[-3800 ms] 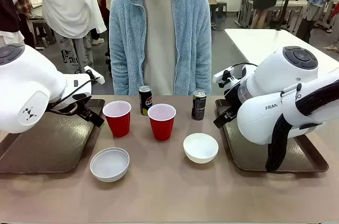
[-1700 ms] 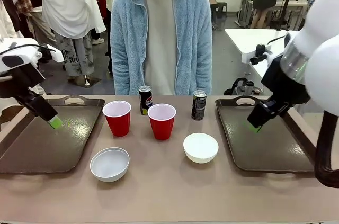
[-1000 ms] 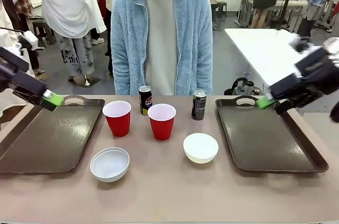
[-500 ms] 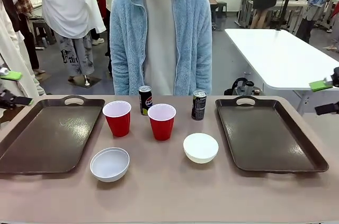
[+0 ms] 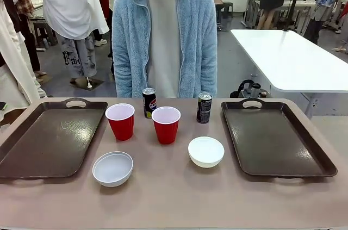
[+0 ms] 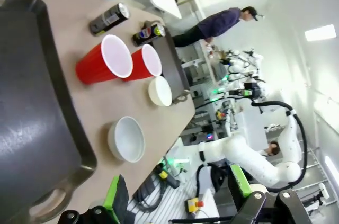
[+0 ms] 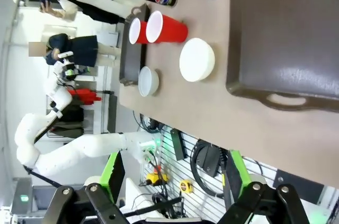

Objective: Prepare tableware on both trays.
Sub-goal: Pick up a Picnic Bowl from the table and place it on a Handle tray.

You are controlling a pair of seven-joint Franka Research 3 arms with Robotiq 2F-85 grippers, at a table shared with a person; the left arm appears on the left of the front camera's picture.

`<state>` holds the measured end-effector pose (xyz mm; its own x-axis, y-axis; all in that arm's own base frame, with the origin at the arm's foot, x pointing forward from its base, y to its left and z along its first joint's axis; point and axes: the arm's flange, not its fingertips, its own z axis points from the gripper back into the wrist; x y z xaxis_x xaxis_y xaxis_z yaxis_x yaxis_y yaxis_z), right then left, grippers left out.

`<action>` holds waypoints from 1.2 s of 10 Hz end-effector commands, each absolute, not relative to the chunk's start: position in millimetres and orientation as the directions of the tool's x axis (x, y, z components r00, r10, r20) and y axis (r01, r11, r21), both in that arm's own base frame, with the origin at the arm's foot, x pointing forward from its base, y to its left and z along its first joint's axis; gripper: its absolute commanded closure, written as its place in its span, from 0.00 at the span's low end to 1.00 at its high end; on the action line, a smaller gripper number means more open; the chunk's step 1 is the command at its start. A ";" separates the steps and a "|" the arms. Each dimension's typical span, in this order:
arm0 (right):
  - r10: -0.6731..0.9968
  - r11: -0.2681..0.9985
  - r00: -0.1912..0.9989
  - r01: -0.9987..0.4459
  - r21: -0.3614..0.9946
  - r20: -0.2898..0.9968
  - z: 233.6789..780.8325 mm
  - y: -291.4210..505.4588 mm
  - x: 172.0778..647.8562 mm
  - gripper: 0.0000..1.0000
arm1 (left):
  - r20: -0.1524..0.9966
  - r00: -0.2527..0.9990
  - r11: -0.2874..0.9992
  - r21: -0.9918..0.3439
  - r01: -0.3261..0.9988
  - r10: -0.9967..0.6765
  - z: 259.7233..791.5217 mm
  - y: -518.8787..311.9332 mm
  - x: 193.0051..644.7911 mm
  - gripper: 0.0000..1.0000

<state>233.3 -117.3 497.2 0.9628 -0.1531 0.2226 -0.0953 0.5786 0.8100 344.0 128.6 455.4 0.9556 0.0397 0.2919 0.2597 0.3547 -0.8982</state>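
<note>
While both trays lay bare, every piece of tableware stood on the tabletop (image 5: 174,203) between them, so the step in hand looked like the first pick. The left tray (image 5: 32,154) lay at the left end and the right tray (image 5: 283,148) at the right end. In the far row stood the left cup (image 5: 120,121) and the right cup (image 5: 166,124), close together but apart. The Pepsi can (image 5: 149,103) stood just behind the gap between them, and the second can (image 5: 204,107) stood to the right of the right cup. Nearer sat the left bowl (image 5: 112,168) and the right bowl (image 5: 206,151), well apart. A person (image 5: 165,34) stood at the far side, hands out of view.

The left pincer (image 6: 177,197) hung off the near left corner with its fingers wide apart and nothing between them. The right pincer (image 7: 175,179) hung beyond the near right side, equally spread and empty.

To do it well, each arm would best have served its own side, with a cup, a bowl and a can per tray. The bowls stood free and would likely have made the easiest start, taken by the rim. A cup would have needed a light squeeze, since thin plastic walls probably buckle, and an approach from its outer side to spare its neighbour and the Pepsi can
</note>
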 end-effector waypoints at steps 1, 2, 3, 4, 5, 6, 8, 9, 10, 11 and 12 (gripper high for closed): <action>-0.169 0.563 0.961 -0.087 0.822 0.217 495.7 -114.4 242.6 0.00 | 0.278 0.959 0.309 -0.917 0.250 0.049 450.0 126.9 347.8 0.00; -0.169 0.563 0.961 -0.087 0.822 0.217 495.7 -114.4 242.6 0.00 | 0.278 0.959 0.309 -0.917 0.250 0.049 450.0 126.9 347.8 0.00; -0.169 0.563 0.961 -0.087 0.822 0.217 495.7 -114.4 242.6 0.00 | 0.278 0.959 0.309 -0.917 0.250 0.049 450.0 126.9 347.8 0.00; -0.169 0.563 0.961 -0.087 0.822 0.217 495.7 -114.4 242.6 0.00 | 0.278 0.959 0.309 -0.917 0.250 0.049 450.0 126.9 347.8 0.00; -0.169 0.563 0.961 -0.087 0.822 0.217 495.7 -114.4 242.6 0.00 | 0.278 0.959 0.309 -0.917 0.250 0.049 450.0 126.9 347.8 0.00; -0.169 0.563 0.961 -0.087 0.822 0.217 495.7 -114.4 242.6 0.00 | 0.278 0.959 0.309 -0.917 0.250 0.049 450.0 126.9 347.8 0.00; -0.169 0.563 0.961 -0.087 0.822 0.217 495.7 -114.4 242.6 0.00 | 0.278 0.959 0.309 -0.917 0.250 0.049 450.0 126.9 347.8 0.00; -0.169 0.563 0.961 -0.087 0.822 0.217 495.7 -114.4 242.6 0.00 | 0.278 0.959 0.309 -0.917 0.250 0.049 450.0 126.9 347.8 0.00; -0.169 0.563 0.961 -0.087 0.822 0.217 495.7 -114.4 242.6 0.00 | 0.278 0.959 0.309 -0.917 0.250 0.049 450.0 126.9 347.8 0.00; -0.169 0.563 0.961 -0.087 0.822 0.217 495.7 -114.4 242.6 0.00 | 0.278 0.959 0.309 -0.917 0.250 0.049 450.0 126.9 347.8 0.00; -0.169 0.563 0.961 -0.087 0.822 0.217 495.7 -114.4 242.6 0.00 | 0.278 0.959 0.309 -0.917 0.250 0.049 450.0 126.9 347.8 0.00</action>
<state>238.9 -114.0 494.5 0.9653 -0.1665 0.2012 -0.0723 0.5699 0.8185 347.4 126.4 447.5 0.9625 0.0397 0.2683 0.2411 0.3273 -0.9136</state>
